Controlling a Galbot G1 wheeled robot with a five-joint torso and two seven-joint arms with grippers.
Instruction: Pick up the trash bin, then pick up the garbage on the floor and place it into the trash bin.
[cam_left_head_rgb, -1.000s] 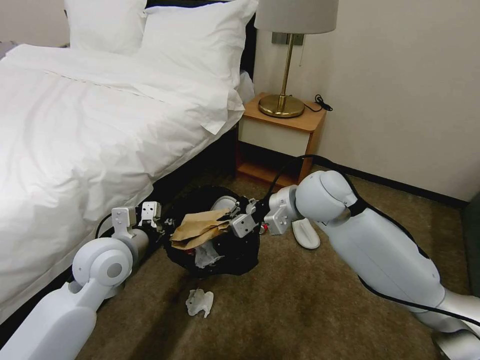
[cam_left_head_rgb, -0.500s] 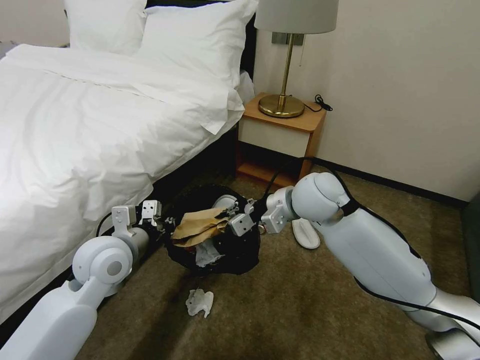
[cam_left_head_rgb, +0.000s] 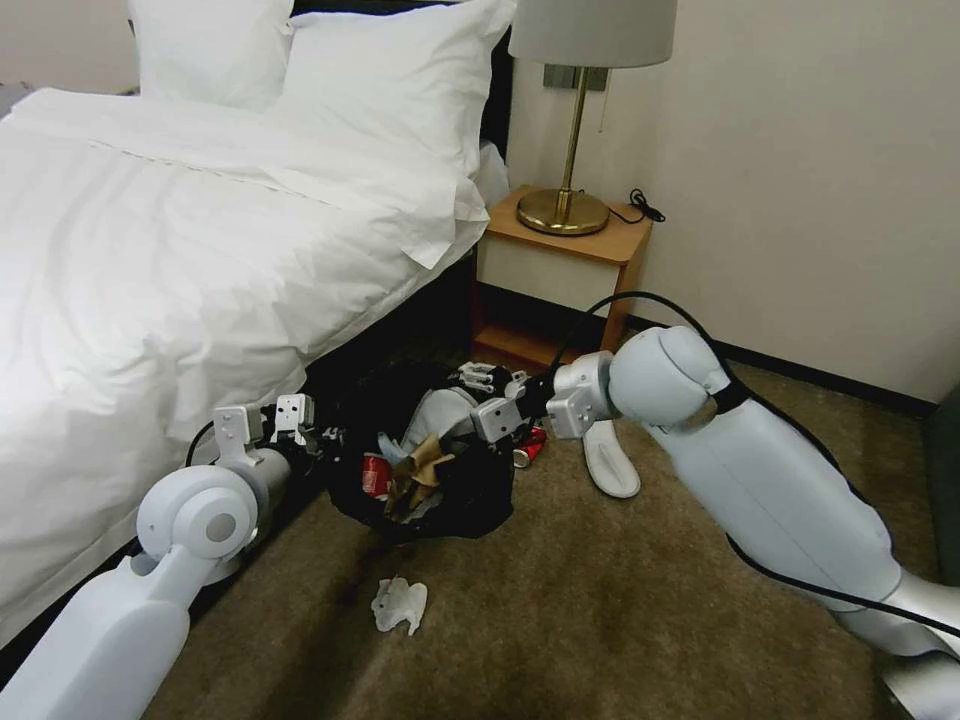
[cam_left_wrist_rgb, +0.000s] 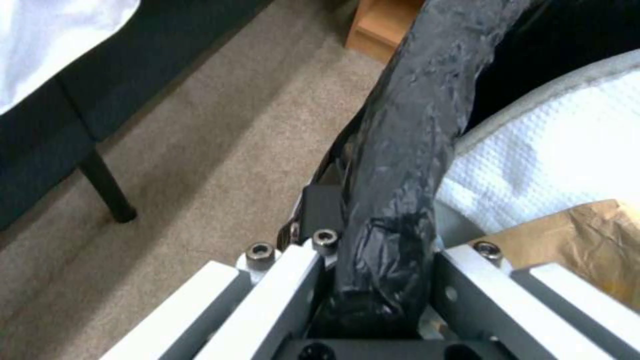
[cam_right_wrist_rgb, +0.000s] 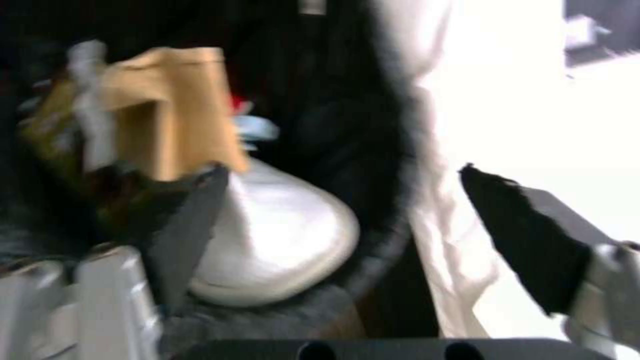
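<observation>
The left claw (cam_left_wrist_rgb: 373, 280) is clamping down on the rolled rim of the small round trash bin lined with crinkly glossy black plastic (cam_left_head_rgb: 470, 495), holding it on the carpet right beside the bed's lower edge. The right claw (cam_left_head_rgb: 492, 400) is hanging spread apart and empty over the far rim of the bin, jaws wide in the right wrist view.

Inside the bin, a stiff creased piece of brown crumpled paper (cam_left_head_rgb: 418, 468) is poking up, with a shiny red metal can (cam_left_head_rgb: 375, 474) and a soft white terry slipper (cam_right_wrist_rgb: 280, 240) packed next to it.

Stuff that looks risky to me: that bag film is slick and thin, so the pinched rim could be slipping or tearing under the load, and the bin is looking fairly full, so the springy paper might be pushing things back out.

Still lying on the brown carpet floor: a fluffy crumpled white tissue (cam_left_head_rgb: 399, 605) just in front of the bin, a second white slipper (cam_left_head_rgb: 611, 465) and a red drink can (cam_left_head_rgb: 530, 446) beside the right arm.
</observation>
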